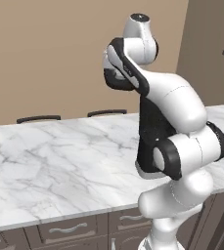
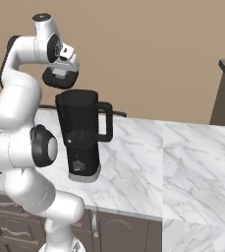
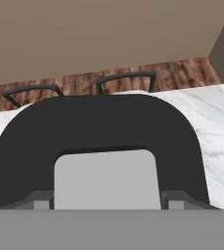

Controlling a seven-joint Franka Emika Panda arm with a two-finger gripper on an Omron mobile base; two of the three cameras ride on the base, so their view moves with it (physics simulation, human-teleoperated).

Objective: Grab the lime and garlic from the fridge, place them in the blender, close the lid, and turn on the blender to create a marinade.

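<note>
You see the lid (image 3: 99, 132) filling centre | its grey cap (image 3: 106, 178) at 6 o'clock | marble counter (image 3: 216, 127) at 3 | chair backs (image 3: 125, 78) at 12.

White marble counter (image 2: 182, 162), grey veining, above dark drawer fronts (image 1: 67, 228). Blender (image 2: 83, 135) stands upright on it, base flat on the marble, handle toward 3 o'clock in right base view.

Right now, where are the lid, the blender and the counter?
lid (image 3: 99, 127): hand view, its black top above the grey cap.
blender (image 2: 77, 120): right base view, the jug's side.
counter (image 1: 50, 156): left base view, bare marble.
</note>
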